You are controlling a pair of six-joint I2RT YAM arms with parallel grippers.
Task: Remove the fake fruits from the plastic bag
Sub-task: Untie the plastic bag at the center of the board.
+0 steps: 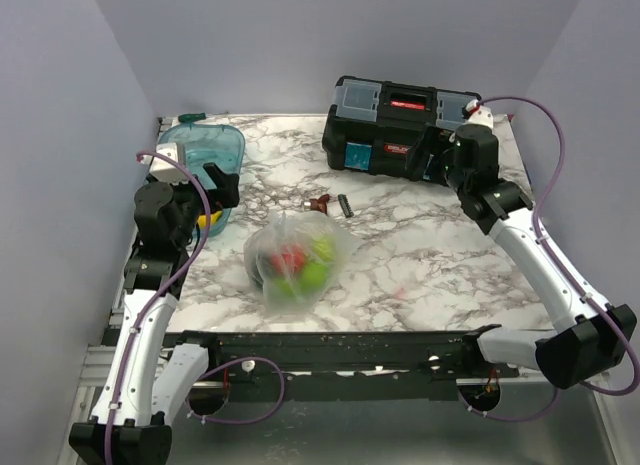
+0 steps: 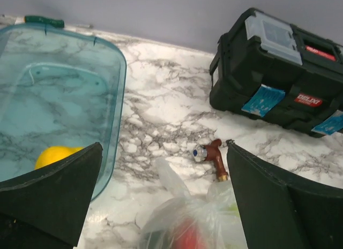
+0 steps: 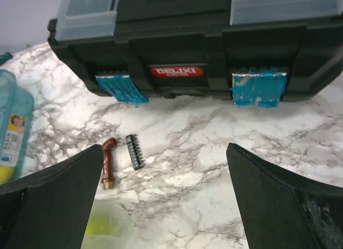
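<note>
The clear crinkly plastic bag (image 1: pixel 297 253) lies on the marble table's middle, with red (image 1: pixel 292 258) and lime-green fruits (image 1: pixel 318 263) inside it. A yellow fruit (image 2: pixel 55 155) lies in the teal tub (image 2: pixel 115 99). My left gripper (image 1: pixel 222 185) is open and empty, above the table between the tub and the bag. In the left wrist view (image 2: pixel 164 147) the bag's top (image 2: pixel 185 214) and a red fruit (image 2: pixel 185 237) show below the fingers. My right gripper (image 1: pixel 433 167) is open and empty in front of the toolbox. The right wrist view (image 3: pixel 163 147) shows bare marble between its fingers and the bag's corner (image 3: pixel 104 222) at lower left.
A black toolbox (image 1: pixel 400 125) stands at the back right. A brown fitting (image 3: pixel 109 163) and a black toothed strip (image 3: pixel 135 151) lie on the marble between the bag and the toolbox. The teal tub (image 1: pixel 205 150) stands at the back left. A green-handled tool (image 2: pixel 44 21) lies behind it.
</note>
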